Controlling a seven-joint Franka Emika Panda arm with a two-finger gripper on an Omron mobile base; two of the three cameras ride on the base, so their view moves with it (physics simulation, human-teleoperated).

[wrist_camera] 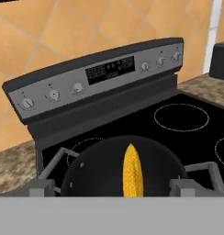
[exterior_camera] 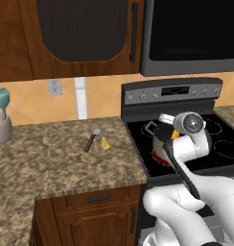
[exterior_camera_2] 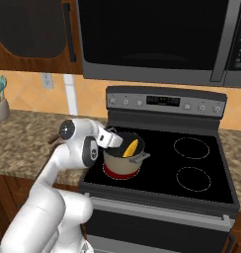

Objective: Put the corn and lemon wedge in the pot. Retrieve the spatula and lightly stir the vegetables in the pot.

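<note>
While the yellow-orange tapered corn cob (exterior_camera_2: 131, 147) leans inside the round beige pot on a burner glowing red beneath it, the white arm's gripper (exterior_camera_2: 115, 138) hangs just above the pot's near rim with its jaws spread wide and nothing between them. The pot sits on the front left burner of the black glass stove top (exterior_camera_2: 162, 170), close to the stove's left edge, and its grey loop handles stick out to either side. The burners to the right of the pot are bare. In the hand view the corn (wrist_camera: 132, 170) stands against the pot's dark interior (wrist_camera: 100, 170), tip up toward the stove's grey control panel (wrist_camera: 100, 75). Left of the pot, on the speckled stone desk (exterior_camera: 52, 158), lie the small bright yellow lemon wedge (exterior_camera: 105, 143) and, just beside it, the brown-handled spatula with a short grey metal blade (exterior_camera: 92, 139), both well back from the desk's front edge. A pale utensil crock (exterior_camera: 1, 129) stands far left of the pot.
</note>
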